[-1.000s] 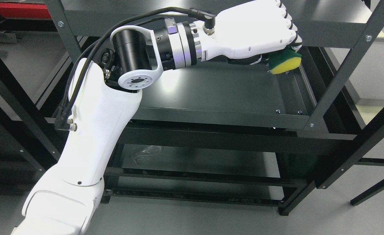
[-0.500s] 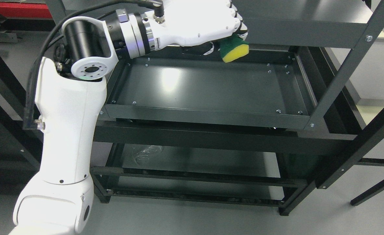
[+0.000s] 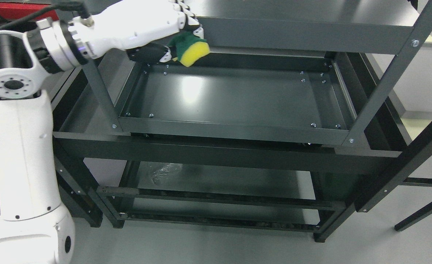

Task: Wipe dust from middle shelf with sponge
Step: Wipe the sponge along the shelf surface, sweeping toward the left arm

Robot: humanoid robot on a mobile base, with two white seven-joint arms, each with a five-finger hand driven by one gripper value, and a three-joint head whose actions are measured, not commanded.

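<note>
My left hand point(image 3: 164, 36) reaches in from the left and is shut on a yellow sponge with a green scouring side point(image 3: 191, 51). The sponge is in the air in front of the rack, seen against the left back of the middle shelf point(image 3: 230, 95), a dark metal tray with a raised rim. Its yellow face points down and to the right, away from the tray's back rim; it does not touch the surface. My white forearm point(image 3: 21, 154) rises along the picture's left side. The right arm is out of sight.
The rack's top shelf point(image 3: 296, 29) is behind the hand. A slanted front-left post point(image 3: 100, 99) stands just below my wrist; a front-right post point(image 3: 381, 80) rises on the right. A lower shelf point(image 3: 219, 179) holds a crumpled clear plastic piece point(image 3: 163, 170). Grey floor surrounds the rack.
My left hand has carried the sponge leftward through the air in front of the rack. The forearm has swung left with it.
</note>
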